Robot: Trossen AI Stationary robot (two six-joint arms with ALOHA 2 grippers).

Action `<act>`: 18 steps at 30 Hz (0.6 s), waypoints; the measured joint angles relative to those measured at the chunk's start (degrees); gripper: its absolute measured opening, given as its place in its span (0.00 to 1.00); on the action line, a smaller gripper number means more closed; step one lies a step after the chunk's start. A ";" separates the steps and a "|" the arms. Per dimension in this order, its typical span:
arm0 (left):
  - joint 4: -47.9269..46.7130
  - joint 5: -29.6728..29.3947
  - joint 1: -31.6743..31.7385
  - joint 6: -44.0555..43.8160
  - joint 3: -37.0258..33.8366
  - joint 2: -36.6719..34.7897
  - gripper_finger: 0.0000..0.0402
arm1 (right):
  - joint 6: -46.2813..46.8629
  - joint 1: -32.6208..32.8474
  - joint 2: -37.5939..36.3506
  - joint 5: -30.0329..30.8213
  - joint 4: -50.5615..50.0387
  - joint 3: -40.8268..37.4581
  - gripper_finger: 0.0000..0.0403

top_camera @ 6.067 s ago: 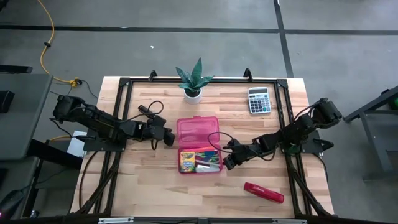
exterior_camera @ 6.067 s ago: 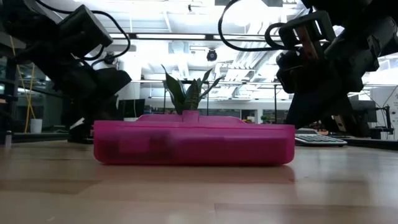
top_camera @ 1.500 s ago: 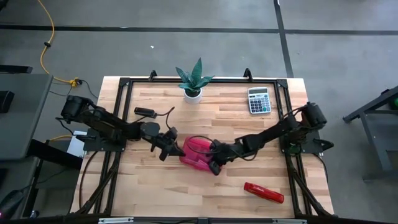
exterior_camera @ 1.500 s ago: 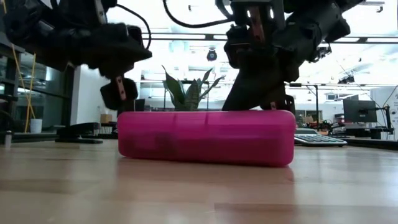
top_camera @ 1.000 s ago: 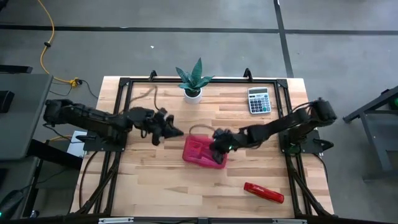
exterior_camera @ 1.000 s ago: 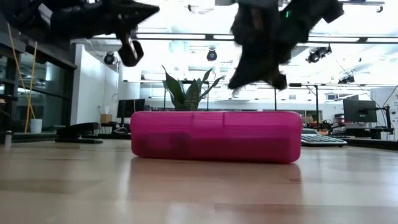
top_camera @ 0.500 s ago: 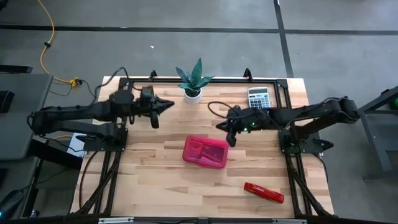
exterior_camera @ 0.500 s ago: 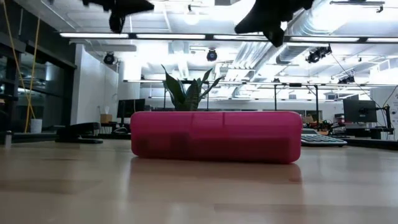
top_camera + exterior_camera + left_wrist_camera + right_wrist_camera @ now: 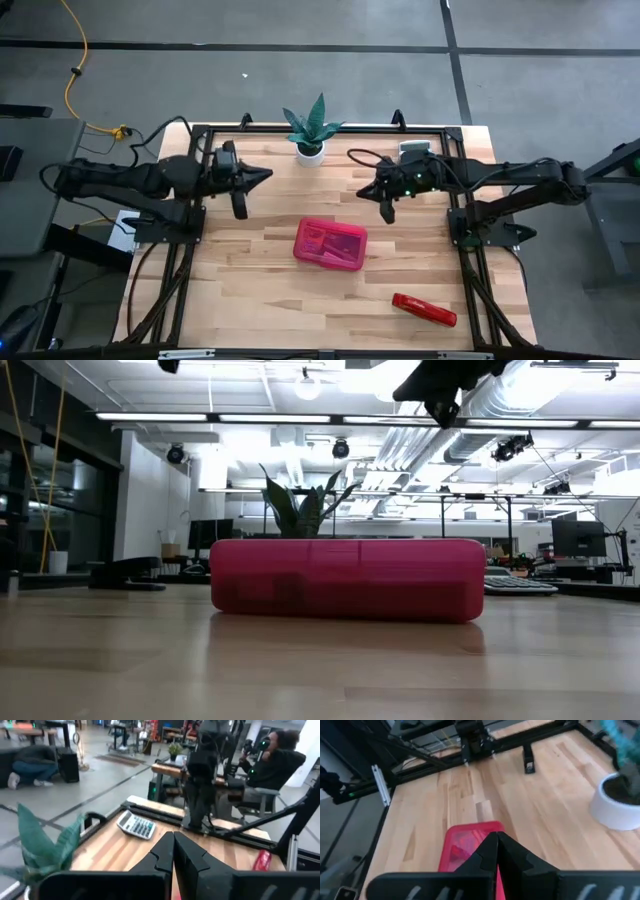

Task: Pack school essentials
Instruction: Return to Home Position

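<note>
A closed pink case (image 9: 330,243) lies flat on the wooden table, near its middle; it also shows in the low view (image 9: 345,580) and in the right wrist view (image 9: 467,842). The school essentials show dimly through its lid. My left gripper (image 9: 266,173) hangs shut in the air, left of the case and toward the far edge; only a small bit of the arm reaches into the low view. My right gripper (image 9: 362,192) hangs shut above the table, beyond the case's right end, high in the low view (image 9: 440,395). Neither touches anything.
A potted plant (image 9: 311,132) stands at the far edge. A grey calculator (image 9: 136,825) lies at the far right, partly under my right arm. A red stapler (image 9: 424,310) lies near the front right. A person (image 9: 277,762) sits beyond the table's right side.
Both grippers have risen and drawn back from the pink case toward the far edge, the left one to the left, the right one to the right. Both stayed shut. The case, open before, is now closed and has shifted and turned a little.
</note>
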 joint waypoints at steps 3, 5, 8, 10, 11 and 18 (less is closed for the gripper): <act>-0.22 -2.27 -2.98 -2.16 -0.98 0.01 0.00 | -1.52 -0.01 -1.44 0.90 -1.18 0.00 0.00; 1.22 -1.96 -3.60 -3.12 -3.20 -0.57 0.00 | -2.04 -0.01 -2.27 0.93 -2.03 -0.01 0.00; 6.58 0.68 -3.24 -5.19 -8.03 -1.80 0.00 | -0.84 0.02 -4.46 0.68 0.98 -2.72 0.00; 9.38 2.27 -2.47 -6.05 -11.14 -3.01 0.00 | 2.30 0.02 -6.62 0.14 5.39 -6.90 0.00; 9.85 2.55 -2.06 -6.66 -12.38 -3.88 0.00 | 4.51 0.11 -7.84 -0.18 8.07 -9.38 0.00; 8.56 3.67 2.69 -6.74 -17.85 -12.53 0.00 | 15.05 0.67 -16.73 -0.95 17.48 -21.27 0.00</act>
